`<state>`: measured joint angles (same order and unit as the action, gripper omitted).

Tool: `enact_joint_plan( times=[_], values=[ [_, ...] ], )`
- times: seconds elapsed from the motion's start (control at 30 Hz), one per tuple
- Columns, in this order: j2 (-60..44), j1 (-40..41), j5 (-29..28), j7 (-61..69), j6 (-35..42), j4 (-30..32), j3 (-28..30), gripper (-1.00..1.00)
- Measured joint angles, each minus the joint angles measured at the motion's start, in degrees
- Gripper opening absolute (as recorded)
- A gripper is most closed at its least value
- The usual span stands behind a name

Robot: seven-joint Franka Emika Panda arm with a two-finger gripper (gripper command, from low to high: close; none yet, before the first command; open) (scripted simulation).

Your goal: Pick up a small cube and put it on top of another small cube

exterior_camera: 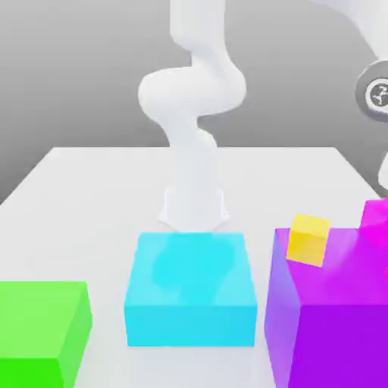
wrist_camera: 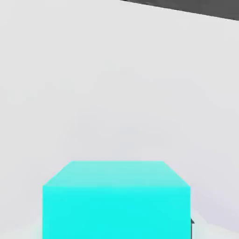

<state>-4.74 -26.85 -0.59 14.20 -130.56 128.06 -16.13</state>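
A small yellow cube [exterior_camera: 309, 239] lies tilted on top of a big purple block [exterior_camera: 333, 318] at the exterior view's right. Beside it, at the frame's right edge, sits a small magenta cube [exterior_camera: 374, 221]. A cyan block [exterior_camera: 191, 288] rests on the white table [exterior_camera: 91, 189] in front of the arm's base [exterior_camera: 193, 208], and the hand view shows a cyan block [wrist_camera: 116, 200] close up with bare table beyond it. The arm [exterior_camera: 193, 91] rises and leaves the frame; a joint [exterior_camera: 375, 95] shows at the upper right. My gripper is shut; what, if anything, it holds I cannot tell.
A green block [exterior_camera: 42, 330] stands at the exterior view's lower left. The table's far edge [wrist_camera: 186, 11] meets a dark background in the hand view. Open white surface lies between the blocks and behind the cyan one.
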Motion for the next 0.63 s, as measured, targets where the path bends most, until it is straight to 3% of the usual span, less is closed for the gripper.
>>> enact_joint_plan(
  times=[0.3,0.43,0.47,0.63],
  values=[
    [0.33,7.99,0.83,14.78,18.11,-18.69,3.35,-1.00],
    [-1.57,10.39,-0.61,16.71,13.91,-17.38,4.79,-1.00],
    [-2.32,10.40,-0.85,16.65,11.64,-15.89,4.82,1.00],
    [-2.32,10.40,-0.85,16.65,11.64,-15.89,4.82,1.00]
  ],
)
